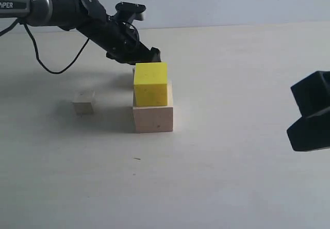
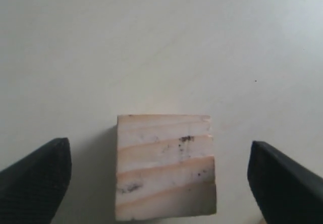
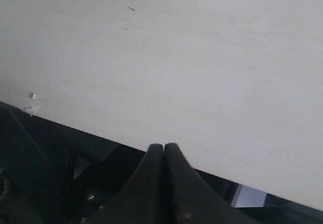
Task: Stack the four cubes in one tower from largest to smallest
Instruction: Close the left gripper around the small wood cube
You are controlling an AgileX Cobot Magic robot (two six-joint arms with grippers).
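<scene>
The bright yellow cube (image 1: 150,83) sits on the largest pale wood cube (image 1: 153,118) mid-table, forming a two-block tower. One small greyish wooden cube (image 1: 82,102) stands alone to their left. Another small wooden cube (image 2: 164,166), with striped grain and dark specks, rests on the table between the fingers of my left gripper (image 2: 159,146), which is open and not touching it. In the exterior view the left gripper (image 1: 148,56) is low behind the yellow cube, which hides that small cube. My right gripper (image 3: 164,146) is shut with nothing in it, off to the right (image 1: 309,118).
The pale table (image 1: 232,177) carries nothing else but a tiny dark speck (image 1: 136,159) in front of the tower. The right wrist view shows the table edge (image 3: 101,133), a bit of white scrap (image 3: 33,104) and dark equipment below.
</scene>
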